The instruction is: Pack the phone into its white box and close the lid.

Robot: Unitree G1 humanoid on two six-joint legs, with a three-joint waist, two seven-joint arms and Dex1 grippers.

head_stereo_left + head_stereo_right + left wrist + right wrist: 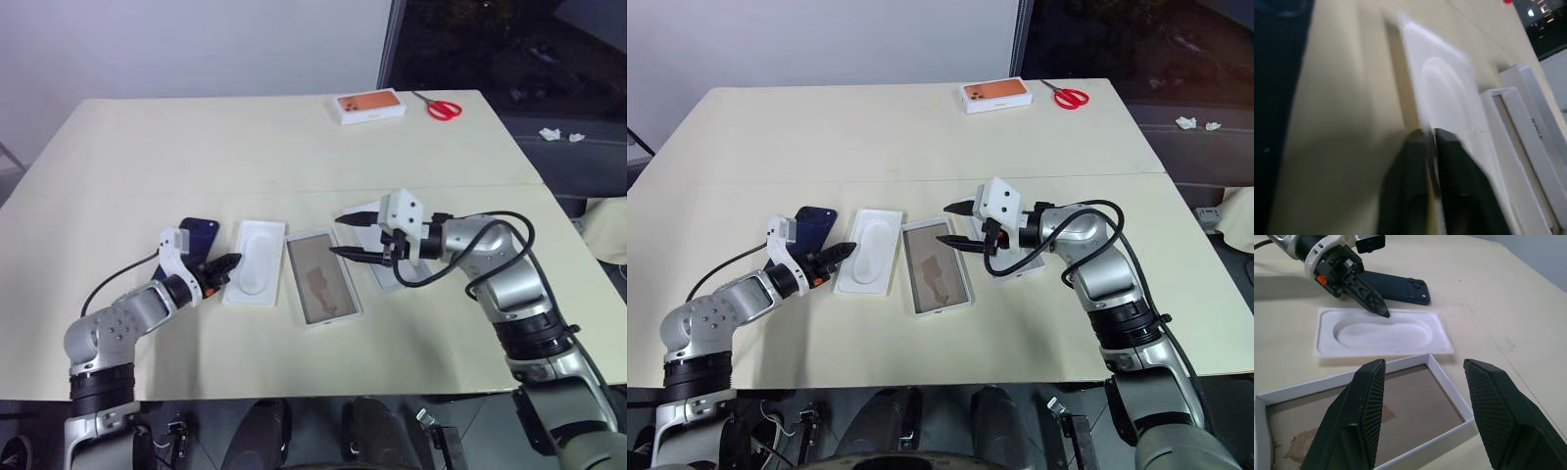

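The dark blue phone (199, 233) lies flat on the table, just behind my left gripper (235, 259). That gripper is shut, its tips touching the near rim of a white moulded insert (253, 262); I cannot tell whether the rim is pinched. Right of the insert the white box (323, 279) lies open and empty, showing its brownish floor. My right gripper (336, 235) hovers open over the box's right side, holding nothing. The lid (380, 266) lies beneath that hand, mostly hidden. From the right wrist view the phone (1400, 286) shows beyond the insert (1381, 333).
A white box with an orange top (370, 106) and red scissors (443, 108) lie at the table's far right. A seam runs across the tabletop (147, 191) behind the objects. The table's right edge is close to my right elbow.
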